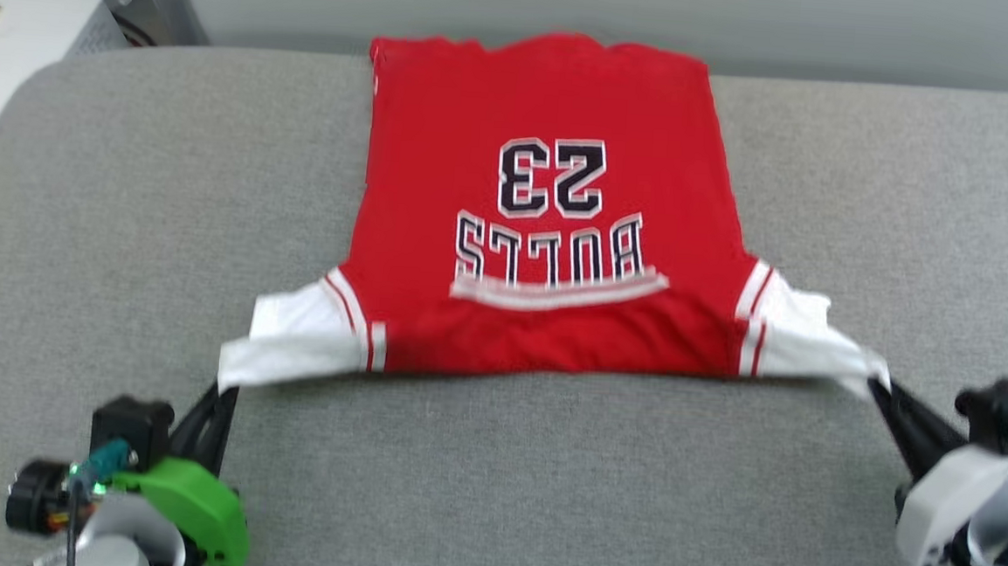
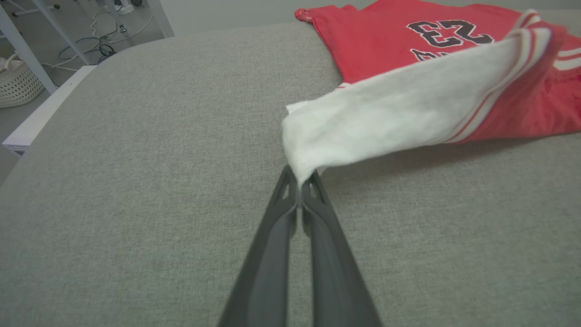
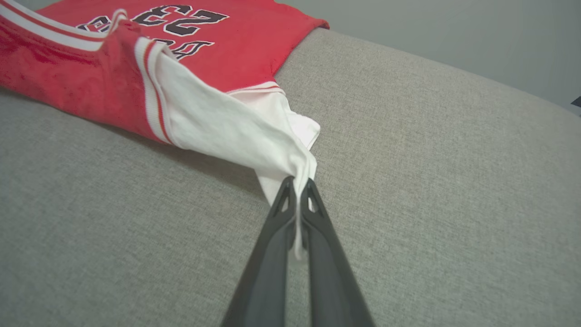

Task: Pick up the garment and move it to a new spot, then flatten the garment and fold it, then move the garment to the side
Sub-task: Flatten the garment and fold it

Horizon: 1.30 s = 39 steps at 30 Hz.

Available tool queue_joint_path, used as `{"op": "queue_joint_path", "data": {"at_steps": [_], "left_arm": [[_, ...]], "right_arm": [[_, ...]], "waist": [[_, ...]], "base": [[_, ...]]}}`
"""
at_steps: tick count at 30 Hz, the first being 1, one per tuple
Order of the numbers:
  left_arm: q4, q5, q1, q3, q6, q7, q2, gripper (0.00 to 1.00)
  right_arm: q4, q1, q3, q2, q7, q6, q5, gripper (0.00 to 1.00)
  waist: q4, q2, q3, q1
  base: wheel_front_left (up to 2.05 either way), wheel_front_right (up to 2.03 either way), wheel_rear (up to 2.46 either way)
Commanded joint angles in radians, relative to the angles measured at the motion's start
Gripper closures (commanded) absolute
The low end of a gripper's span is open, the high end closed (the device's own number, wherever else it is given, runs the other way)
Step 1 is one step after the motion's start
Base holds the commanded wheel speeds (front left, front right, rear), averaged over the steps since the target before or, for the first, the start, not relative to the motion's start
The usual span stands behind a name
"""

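The garment (image 1: 542, 233): where does it lie, and how far along are we?
– Spread print-up in the middle of the grey worktop (image 1: 123, 207), hem at the far edge, collar end nearest the robot. I judge the move to a new spot done.
– And the hands?
– Both clenched on cloth. The left hand (image 2: 299, 181) pinches the tip of the left sleeve (image 2: 386, 113); the right hand (image 3: 299, 184) pinches the right sleeve (image 3: 227, 131). The near edge hangs lifted between them, a shadow under it.
– Flattening, then?
– Flattening, or the start of the first fold; I cannot tell which. The body looks fairly smooth.
– What is left?
– The fold itself, by my reckoning, then shifting the folded garment to the side.
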Motion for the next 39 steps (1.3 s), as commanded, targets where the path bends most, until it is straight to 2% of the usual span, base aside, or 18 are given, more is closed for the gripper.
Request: {"op": "queue_joint_path", "data": {"at_steps": [1, 11, 15, 20, 24, 25, 26, 27, 33, 39], "left_arm": [[0.014, 0.015, 0.034, 0.015, 0.011, -0.006, -0.013, 1.00], [0.056, 0.044, 0.210, 0.132, -0.010, -0.006, -0.114, 1.00], [0.070, 0.071, 0.271, 0.168, -0.027, -0.006, -0.137, 1.00], [0.079, 0.101, 0.300, 0.207, -0.048, -0.006, -0.167, 1.00], [0.074, 0.141, 0.292, 0.228, -0.066, -0.006, -0.193, 1.00], [0.073, 0.148, 0.289, 0.233, -0.069, -0.006, -0.199, 1.00], [0.070, 0.159, 0.285, 0.238, -0.073, -0.006, -0.205, 1.00], [0.069, 0.166, 0.282, 0.241, -0.076, -0.006, -0.210, 1.00], [0.044, 0.214, 0.270, 0.269, -0.090, -0.006, -0.240, 1.00], [-0.005, 0.263, 0.261, 0.301, -0.096, -0.006, -0.265, 1.00]], "right_arm": [[0.002, 0.039, -0.025, 0.011, -0.007, -0.001, -0.008, 1.00], [0.014, 0.317, -0.241, 0.099, -0.044, -0.001, -0.060, 1.00], [-0.001, 0.407, -0.310, 0.134, -0.045, -0.001, -0.082, 1.00], [-0.036, 0.487, -0.352, 0.170, -0.013, -0.001, -0.104, 1.00], [-0.065, 0.488, -0.415, 0.201, -0.002, -0.001, -0.132, 1.00], [-0.071, 0.483, -0.426, 0.209, 0.000, -0.001, -0.137, 0.89], [-0.077, 0.476, -0.439, 0.219, 0.005, -0.001, -0.143, 0.60], [-0.083, 0.469, -0.448, 0.225, 0.008, -0.001, -0.151, 0.00], [-0.146, 0.432, -0.510, 0.237, 0.012, -0.001, -0.188, 0.00], [-0.308, 0.348, -0.607, 0.194, 0.046, -0.001, -0.204, 0.00]], "waist": [[0.009, 0.0000, -0.040, 0.0002], [0.026, 0.0000, -0.100, 0.0002], [0.031, 0.0000, -0.109, 0.0002], [0.038, 0.0000, -0.113, 0.0002], [0.037, 0.0000, -0.112, 0.0002], [0.036, 0.0000, -0.111, 0.0002], [0.036, 0.0000, -0.110, 0.0002], [0.036, 0.0000, -0.110, 0.0002], [0.044, 0.0000, -0.097, 0.0002], [0.060, 0.0000, -0.061, 0.0002]], "base": [[0.00, 0.00, 0.00], [0.00, 0.00, 0.00], [0.00, 0.00, 0.00], [0.00, 0.00, 0.00], [0.00, 0.00, 0.00], [0.00, 0.00, 0.00], [0.00, 0.00, 0.00], [0.00, 0.00, 0.00], [0.00, 0.00, 0.00], [0.00, 0.00, 0.00]]}}
